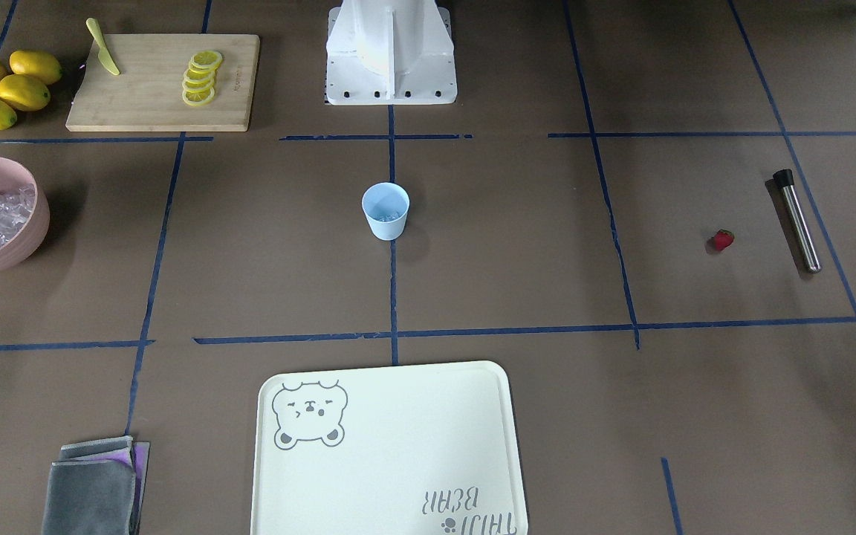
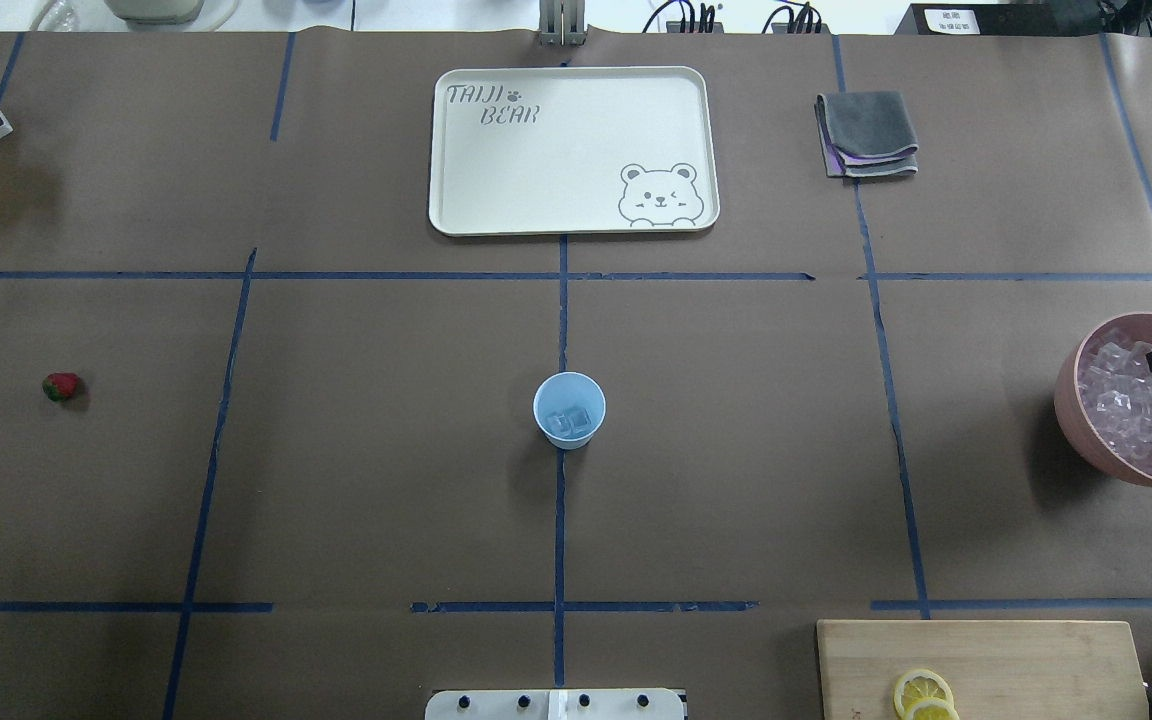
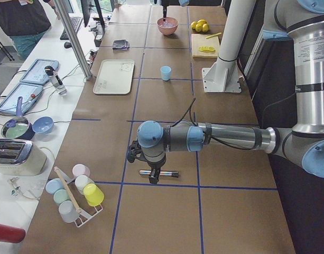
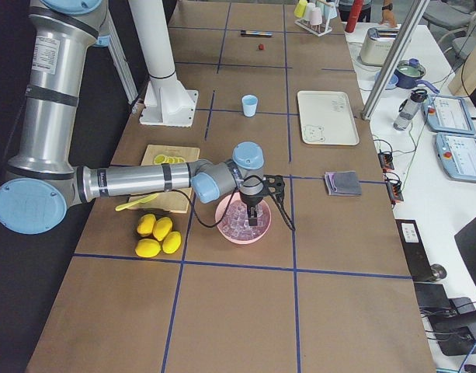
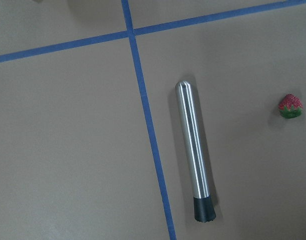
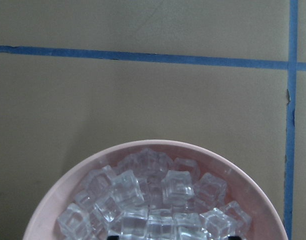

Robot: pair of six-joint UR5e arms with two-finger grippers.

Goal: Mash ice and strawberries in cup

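- Clock refs: overhead view, cup as centre, 12 is the side far from the robot.
- cup [image 2: 569, 410]: upright at table centre, on the blue tape line. Nothing grips it.
- ice [image 2: 569, 424]: a couple of clear cubes at the bottom of the cup.
- strawberry [image 2: 61, 386]: lies on the table at 9 o'clock, well apart from the cup, untouched.
- muddler [image 5: 194, 150] — steel bar, black end — lies flat at 9 o'clock of the strawberry, near it but not touching.
- left gripper [image 3: 153, 175]: hangs over the muddler, pointing down. Its fingers are outside the wrist view, but it is released.
- pink bowl [image 2: 1066, 410]: 3 o'clock, near the table edge, heaped with spare ice [image 6: 162, 200].
- right gripper [image 4: 252, 214]: down in the pink bowl among the cubes. The wrist view shows only dark slivers at its bottom edge — it is open and grasps no cube.
- tray [image 2: 576, 150]: 12 o'clock, bear print, lying flat.
- cloth [image 2: 868, 135]: 1 o'clock, folded, grey over purple, just beside the tray's right end.
- cutting board [image 1: 153, 89]: 4 o'clock, carrying lemon slices [image 1: 201, 78] in an overlapping row and a yellow-green knife [image 1: 103, 48].
- lemons [image 1: 8, 89]: four whole, bunched together at 3 o'clock of the cutting board.
- cup rack [image 3: 77, 193]: far out at 10 o'clock, at the table end past the muddler, holding pastel cups.
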